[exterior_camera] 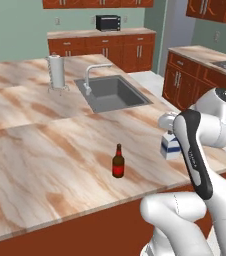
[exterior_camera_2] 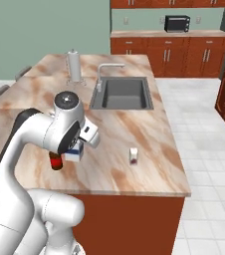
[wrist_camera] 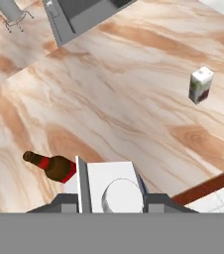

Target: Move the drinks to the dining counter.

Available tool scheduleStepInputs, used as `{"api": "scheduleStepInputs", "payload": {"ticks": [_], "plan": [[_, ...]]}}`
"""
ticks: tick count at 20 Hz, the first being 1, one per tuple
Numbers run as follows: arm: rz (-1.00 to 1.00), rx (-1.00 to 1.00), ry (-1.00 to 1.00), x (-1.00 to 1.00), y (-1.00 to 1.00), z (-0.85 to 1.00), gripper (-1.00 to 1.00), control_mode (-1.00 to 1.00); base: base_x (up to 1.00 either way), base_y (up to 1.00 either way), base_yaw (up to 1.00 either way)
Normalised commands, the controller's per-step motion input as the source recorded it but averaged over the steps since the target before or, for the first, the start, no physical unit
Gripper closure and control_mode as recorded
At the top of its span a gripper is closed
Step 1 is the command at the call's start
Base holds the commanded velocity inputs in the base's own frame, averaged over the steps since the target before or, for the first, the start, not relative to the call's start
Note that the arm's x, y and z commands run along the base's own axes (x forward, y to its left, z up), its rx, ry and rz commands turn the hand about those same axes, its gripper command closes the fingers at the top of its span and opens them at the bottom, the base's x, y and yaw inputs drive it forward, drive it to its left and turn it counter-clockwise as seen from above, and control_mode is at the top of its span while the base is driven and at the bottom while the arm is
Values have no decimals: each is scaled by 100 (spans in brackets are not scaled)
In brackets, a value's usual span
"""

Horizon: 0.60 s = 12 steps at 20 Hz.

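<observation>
You are looking at the dining counter (exterior_camera: 45, 145), the large marbled island with a grey sink (exterior_camera: 112, 93) set into it and a paper towel holder (exterior_camera: 56, 72) beside the sink. Near the counter's front edge the brown bottle (exterior_camera: 118, 162) stands upright on the top. Just to its right, your hand (wrist_camera: 110, 191) is clamped on the white-and-blue carton (exterior_camera: 171, 146), gripping it from above; whether the carton's base touches the marble you cannot tell. A small white box (exterior_camera_2: 133, 155) with a dark label stands further right on the counter, well apart from both drinks.
</observation>
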Motion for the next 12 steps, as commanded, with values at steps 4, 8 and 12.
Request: {"api": "scheduleStepInputs", "payload": {"ticks": [4, 8, 12], "plan": [[0, 0, 0, 0, 0, 0, 100, 100, 59, 0, -22], [-10, -1, 0, 29, -2, -19, 100, -100, 0, 0, 0], [0, -1, -1, 42, 0, -38, 100, -100, 0, 0, 0]]}}
